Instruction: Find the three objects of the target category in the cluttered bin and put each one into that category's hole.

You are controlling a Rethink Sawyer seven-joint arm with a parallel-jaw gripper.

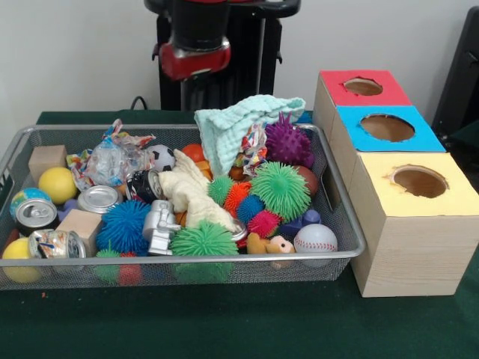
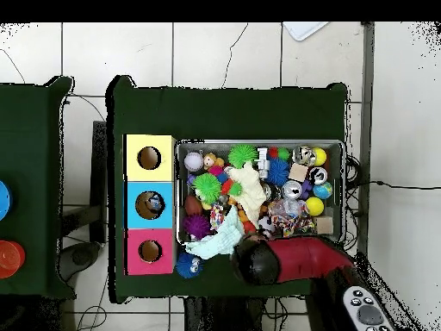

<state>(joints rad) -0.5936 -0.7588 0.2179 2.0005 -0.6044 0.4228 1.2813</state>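
Judging the crinkled clear bottle (image 1: 112, 161) beside the soccer ball (image 1: 160, 156) light, thin-walled and slippery, I would pinch its middle gently, though I cannot tell my gripper's state.

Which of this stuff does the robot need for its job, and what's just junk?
For the job: bin, red hole, crinkly clear bottle (only one plainly shows).

Just lying about: spiky balls, cans, baseball, cloth, wooden blocks, blue hole, yellow hole.
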